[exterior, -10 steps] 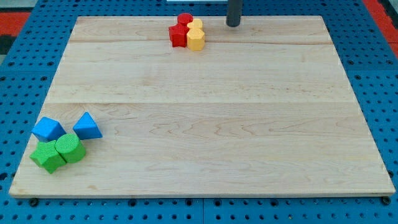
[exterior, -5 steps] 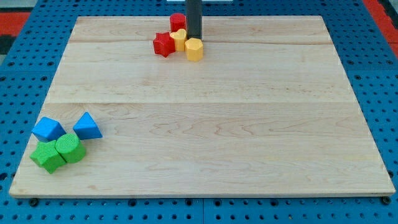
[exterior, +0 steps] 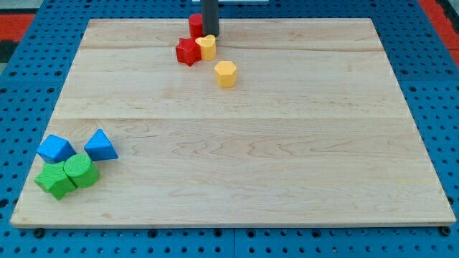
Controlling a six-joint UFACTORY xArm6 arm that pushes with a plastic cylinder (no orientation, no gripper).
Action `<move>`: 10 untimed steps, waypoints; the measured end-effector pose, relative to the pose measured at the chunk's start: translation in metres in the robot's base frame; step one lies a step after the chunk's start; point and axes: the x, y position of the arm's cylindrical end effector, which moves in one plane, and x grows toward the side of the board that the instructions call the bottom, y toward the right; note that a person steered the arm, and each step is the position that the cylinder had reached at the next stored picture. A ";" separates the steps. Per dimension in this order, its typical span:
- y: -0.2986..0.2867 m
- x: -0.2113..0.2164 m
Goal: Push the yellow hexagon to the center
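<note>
The yellow hexagon [exterior: 225, 73] lies alone on the wooden board, below and to the right of a small cluster near the view's top. My tip [exterior: 209, 34] stands at the top of that cluster, above and left of the hexagon and apart from it. It touches the other yellow block [exterior: 207, 47] from above. A red star block [exterior: 188, 51] sits left of that yellow block. A red block [exterior: 195, 24] is just left of the rod.
At the view's bottom left sit a blue block [exterior: 55, 149], a blue triangular block [exterior: 100, 145], a green block [exterior: 54, 180] and a green star-shaped block [exterior: 81, 170]. The wooden board [exterior: 287, 143] rests on a blue pegboard.
The rod moved left from the top right of the cluster into it. The yellow hexagon slid down and right, away from the cluster. The red star and the other yellow block shifted left.
</note>
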 end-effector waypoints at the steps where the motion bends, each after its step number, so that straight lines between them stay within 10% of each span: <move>1: 0.002 0.013; 10: 0.047 0.135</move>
